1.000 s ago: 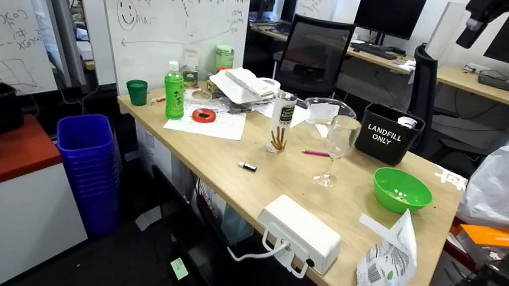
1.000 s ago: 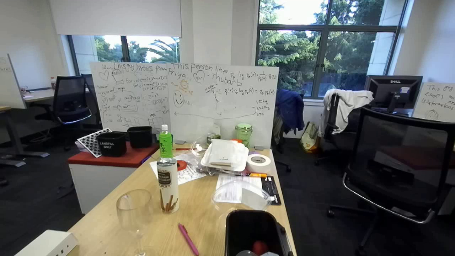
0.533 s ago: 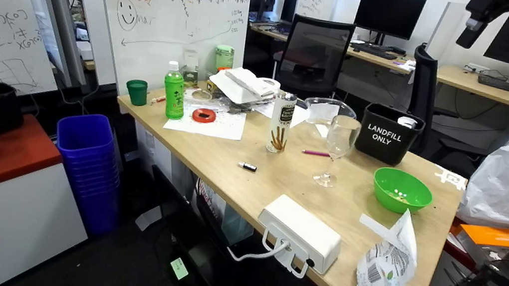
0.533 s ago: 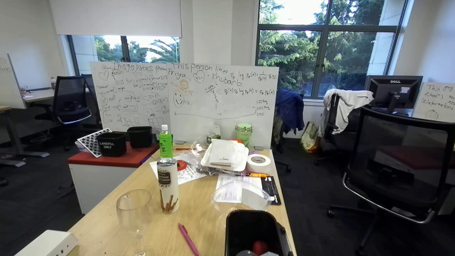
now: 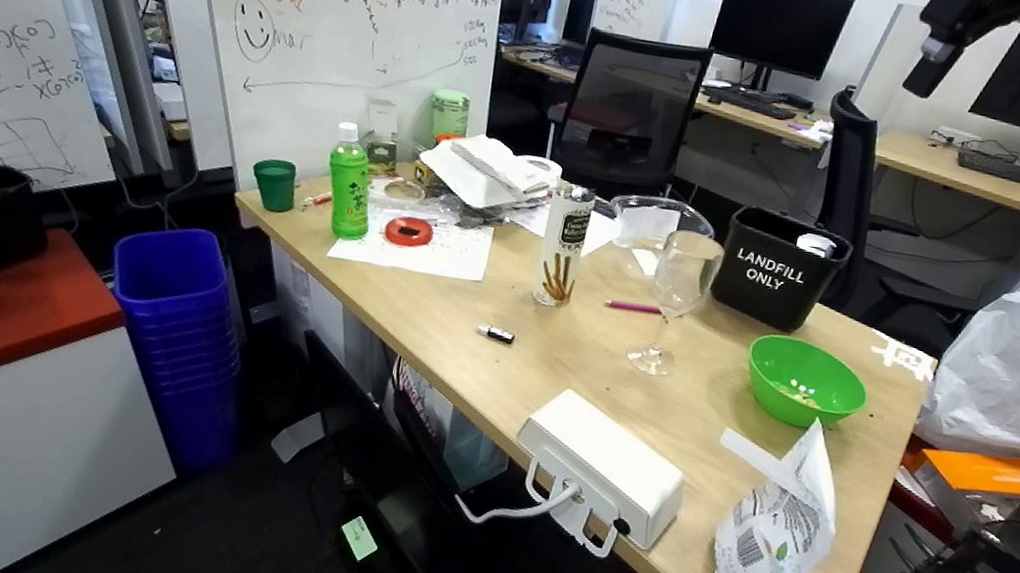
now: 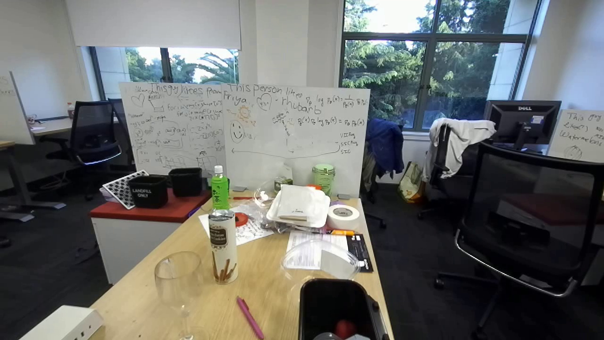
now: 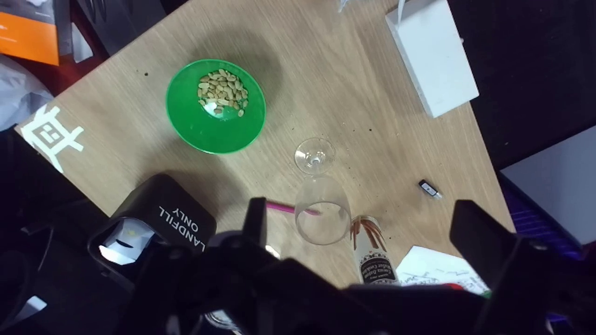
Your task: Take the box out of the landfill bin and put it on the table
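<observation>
The black landfill bin (image 5: pixel 768 283) stands upright on the pale wood table (image 5: pixel 435 316). It also shows in the wrist view (image 7: pixel 172 204) and at the bottom of an exterior view (image 6: pixel 309 307). A white item (image 7: pixel 129 239), perhaps the box, sits inside the bin; its top shows over the rim in an exterior view (image 5: pixel 817 243). A red thing (image 6: pixel 345 328) also lies in the bin. My gripper (image 7: pixel 361 218) is open and empty, high above the table. It shows at the top right of an exterior view (image 5: pixel 971 81).
A wine glass (image 5: pixel 681 282), a green bowl (image 5: pixel 803 386) with nuts and a tall white can (image 5: pixel 562 249) stand near the bin. A white power box (image 5: pixel 605 463), a white bag (image 5: pixel 776 539), a pink pen (image 5: pixel 633 307) and a green bottle (image 5: pixel 349 187) are also on the table.
My gripper has shifted slightly to the left at the top of an exterior view. The bin and the things on the table have not moved.
</observation>
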`<state>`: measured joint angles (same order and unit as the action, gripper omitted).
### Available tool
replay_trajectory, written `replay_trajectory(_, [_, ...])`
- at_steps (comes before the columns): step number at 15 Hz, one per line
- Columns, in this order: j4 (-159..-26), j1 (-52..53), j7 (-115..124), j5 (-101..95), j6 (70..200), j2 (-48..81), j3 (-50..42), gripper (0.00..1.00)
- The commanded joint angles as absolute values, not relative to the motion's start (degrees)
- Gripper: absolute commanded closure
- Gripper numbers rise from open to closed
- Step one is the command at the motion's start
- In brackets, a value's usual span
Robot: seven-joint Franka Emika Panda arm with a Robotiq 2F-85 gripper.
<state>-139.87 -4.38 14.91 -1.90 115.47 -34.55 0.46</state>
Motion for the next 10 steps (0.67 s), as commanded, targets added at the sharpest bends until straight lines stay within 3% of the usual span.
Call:
replay_trajectory(1, [-139.0,-7.0,22.4,-2.0,117.4,-31.1,2.2,0.0])
replay_trajectory(10, [-137.1,-12.1,47.1,-2.7,128.8,-20.3,2.6,0.0])
